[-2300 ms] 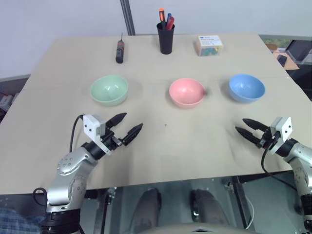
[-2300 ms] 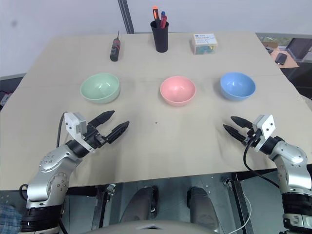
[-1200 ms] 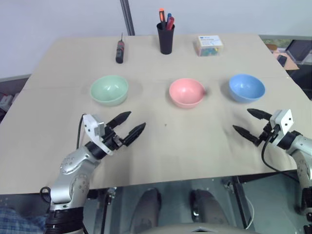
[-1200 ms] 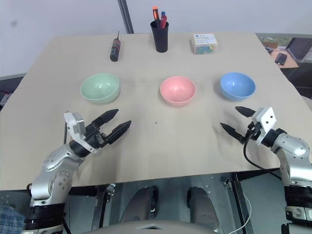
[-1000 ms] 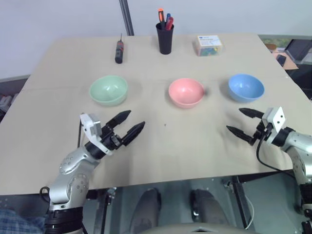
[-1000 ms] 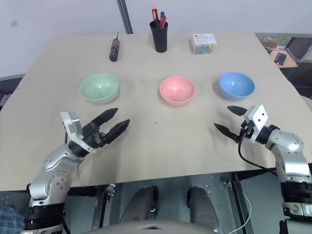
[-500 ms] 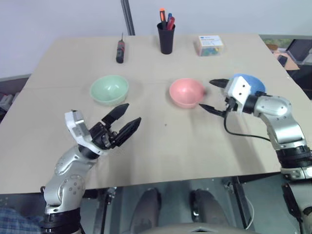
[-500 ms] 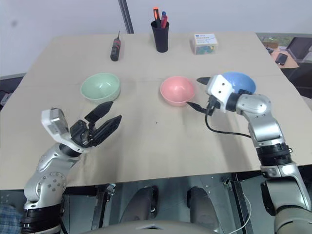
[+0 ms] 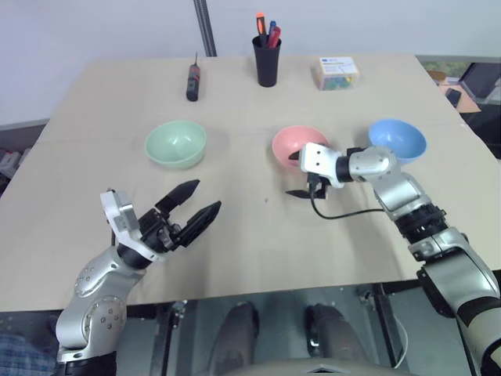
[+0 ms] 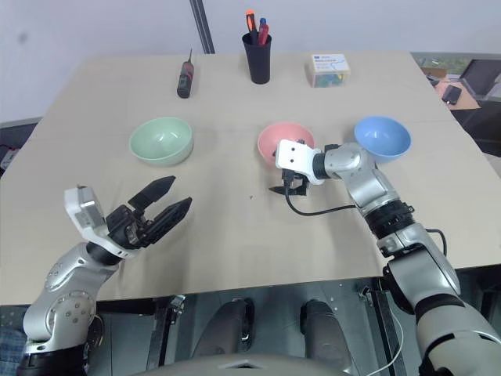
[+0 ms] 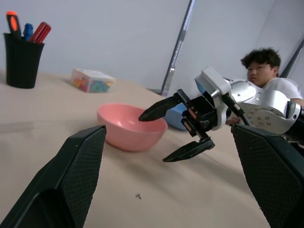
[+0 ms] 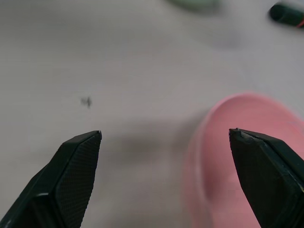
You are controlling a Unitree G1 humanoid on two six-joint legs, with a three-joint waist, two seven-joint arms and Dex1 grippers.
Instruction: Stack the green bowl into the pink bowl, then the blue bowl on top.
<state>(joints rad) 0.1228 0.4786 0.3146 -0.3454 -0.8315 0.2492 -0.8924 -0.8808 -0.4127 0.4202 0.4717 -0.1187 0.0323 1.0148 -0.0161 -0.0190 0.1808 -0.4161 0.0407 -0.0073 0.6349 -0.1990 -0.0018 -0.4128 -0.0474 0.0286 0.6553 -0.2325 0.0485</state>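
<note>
Pink bowl [image 9: 296,144] just beside open R pincer [image 9: 298,174].

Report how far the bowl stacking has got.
Done: nothing yet; the green bowl, pink bowl and blue bowl each sit apart on the table, unstacked. In hand: the right gripper hangs open at the pink bowl's near rim, holding nothing; the left gripper is open and empty, short of the green bowl. Left: green into pink, then blue on top.
</note>
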